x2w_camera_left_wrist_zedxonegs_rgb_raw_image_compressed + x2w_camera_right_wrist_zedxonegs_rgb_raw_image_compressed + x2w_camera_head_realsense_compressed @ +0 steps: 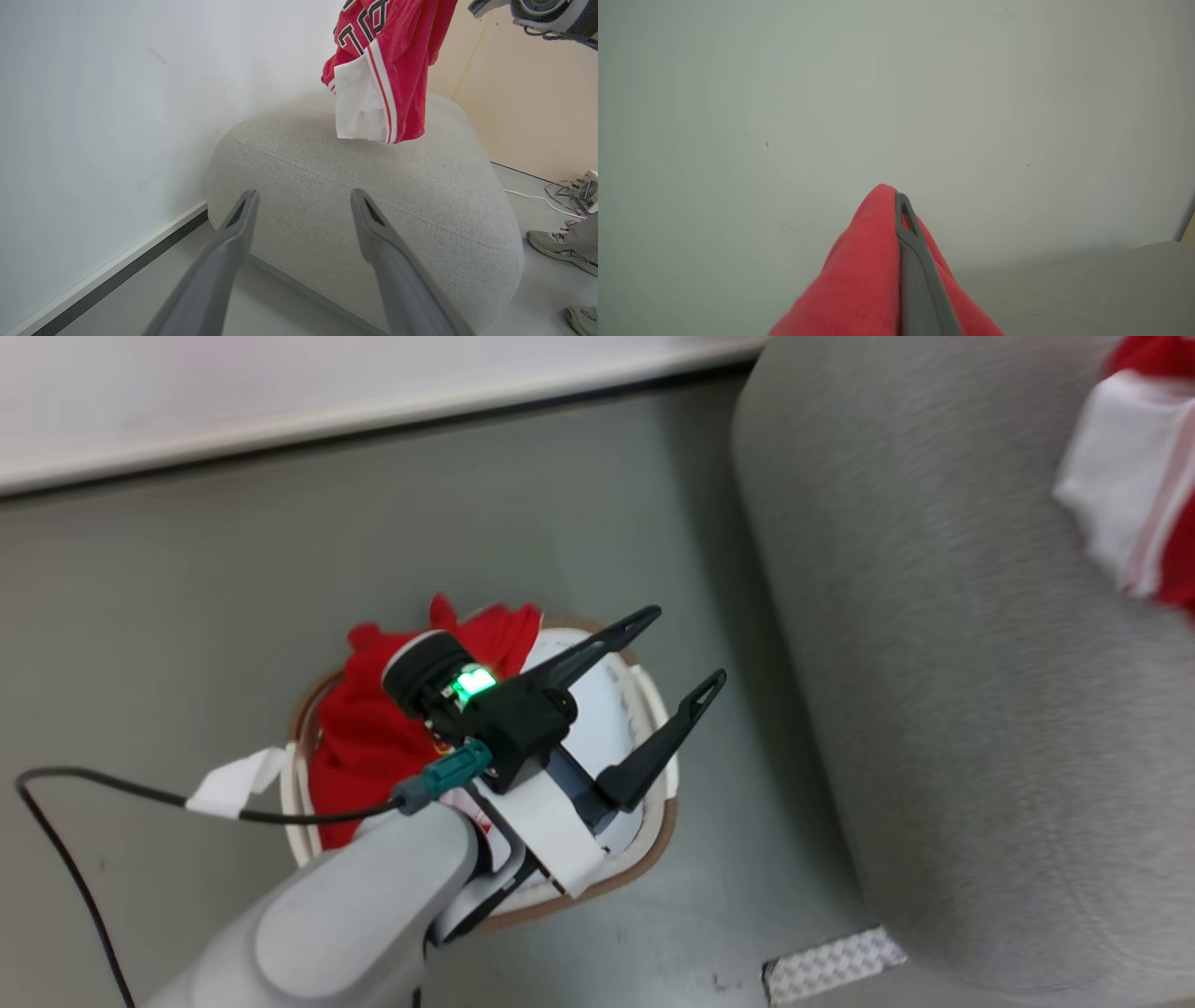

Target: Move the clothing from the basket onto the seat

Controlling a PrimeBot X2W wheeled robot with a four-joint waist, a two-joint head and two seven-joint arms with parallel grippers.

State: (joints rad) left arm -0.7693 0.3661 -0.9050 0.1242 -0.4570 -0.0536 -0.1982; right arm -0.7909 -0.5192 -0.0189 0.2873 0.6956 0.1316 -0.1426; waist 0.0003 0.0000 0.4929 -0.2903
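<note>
While right gripper [901,205], jaws pinched shut on a bright red white-trimmed jersey [402,70], hangs it over the grey woven-fabric seat [373,196] at right, placing step looks in hand, and next calls for lowering, then release; left gripper [686,644] gapes empty above red clothing [364,747] in near cream oval plastic basket [644,863].

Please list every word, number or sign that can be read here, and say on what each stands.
On the hanging red jersey: black, white-edged characters, cut off by the picture's edge and creased; not readable.
On the sticker at the left wrist: red marks, too small to read.
On the basket, the red cloth in it, the seat: no text visible.
</note>
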